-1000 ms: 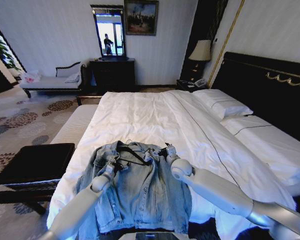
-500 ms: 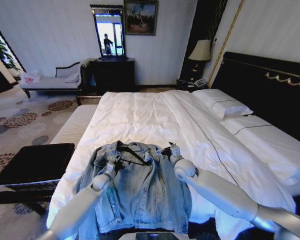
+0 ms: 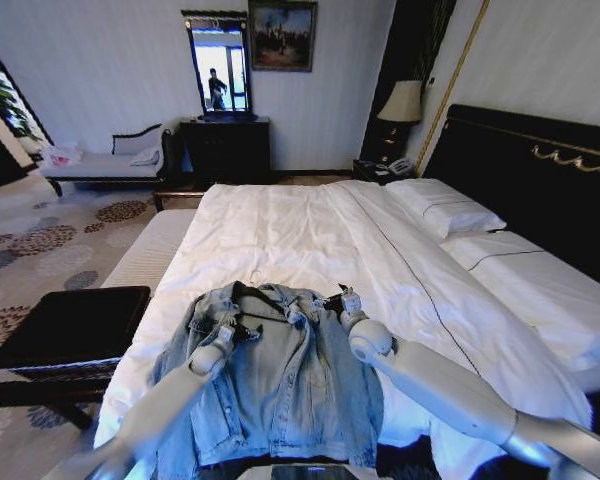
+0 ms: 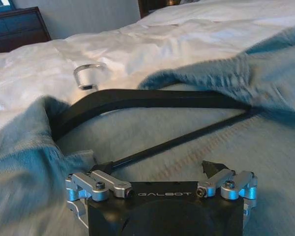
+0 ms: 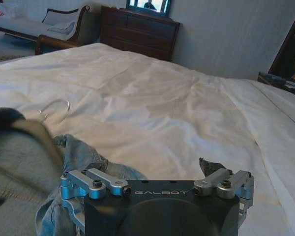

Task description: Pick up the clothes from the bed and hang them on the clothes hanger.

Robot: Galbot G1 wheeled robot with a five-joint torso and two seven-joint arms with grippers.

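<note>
We reach both arms forward from the near edge of the scene. Our left gripper (image 3: 231,331) sits left of centre, jaws spread wide. Our right gripper (image 3: 336,301) lies slightly farther off to the right, jaws also spread, arm bent at the elbow.

The denim jacket (image 3: 270,385) on the bed (image 3: 310,235) hides most of the clothes hanger (image 4: 137,101); its ends run under the denim folds. The jacket's hem shows just above the head view's lower edge. The hanger's hook (image 5: 55,106) beside the collar is faint.
</note>
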